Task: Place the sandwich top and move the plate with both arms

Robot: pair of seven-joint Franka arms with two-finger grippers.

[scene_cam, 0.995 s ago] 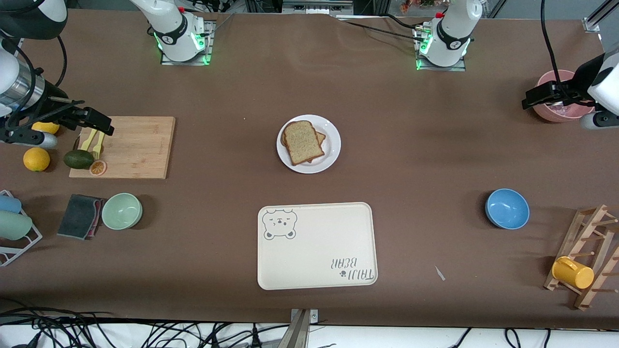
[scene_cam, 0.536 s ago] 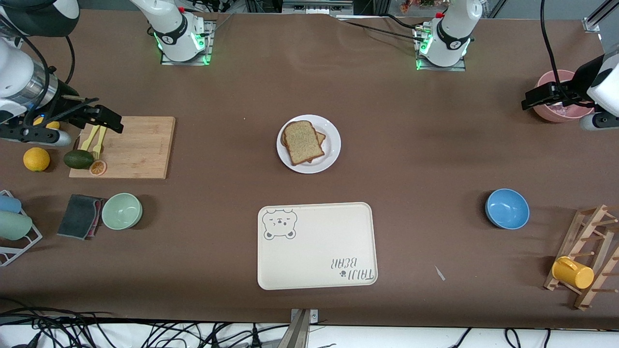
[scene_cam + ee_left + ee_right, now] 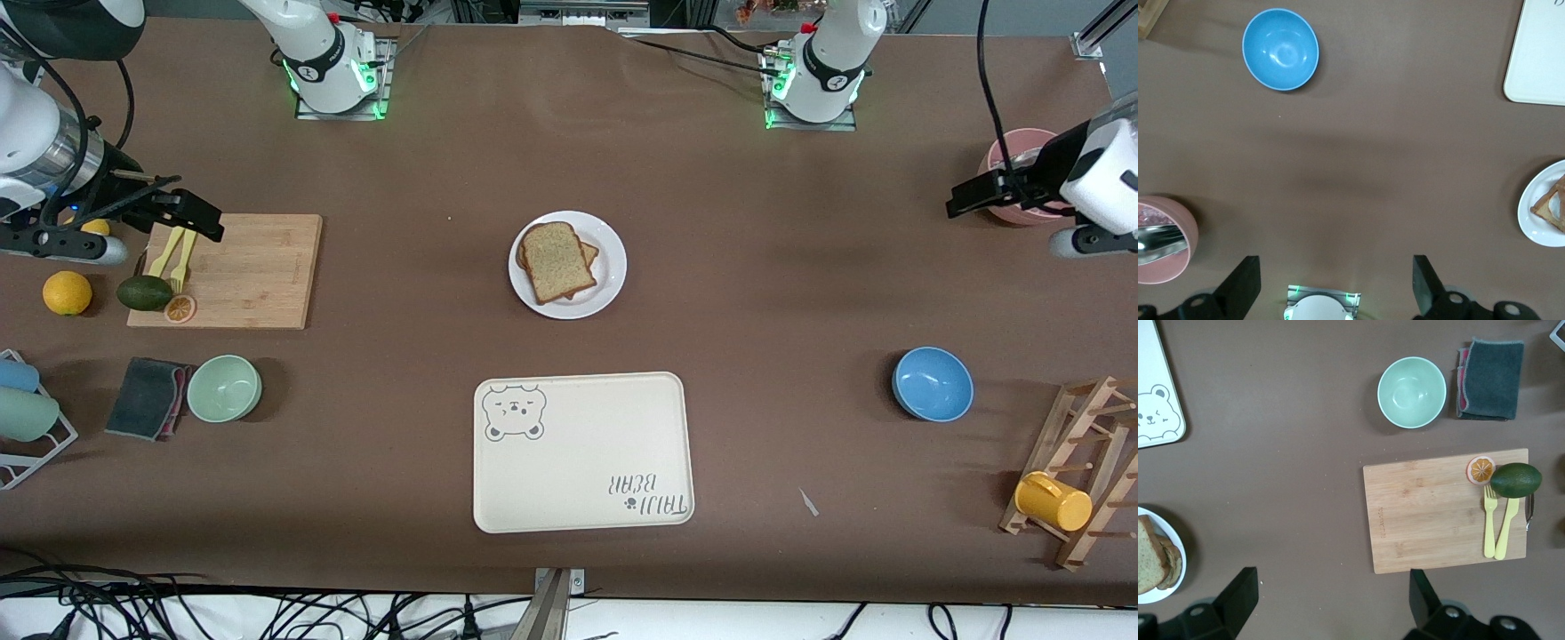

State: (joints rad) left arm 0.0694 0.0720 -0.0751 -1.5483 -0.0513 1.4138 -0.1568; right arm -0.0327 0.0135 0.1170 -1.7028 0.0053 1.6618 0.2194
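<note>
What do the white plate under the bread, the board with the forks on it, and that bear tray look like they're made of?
The plate looks like glazed ceramic or melamine: plain white and smooth, so either fits. The cutting board appears to be bamboo or light wood, with visible grain strips and a matte finish. The bear tray seems to be matte cream plastic or melamine, with a printed bear drawing and a thin raised rim.

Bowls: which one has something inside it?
The pink bowl, under the left gripper; something shiny sits inside. The blue bowl and green bowl are empty.
</note>
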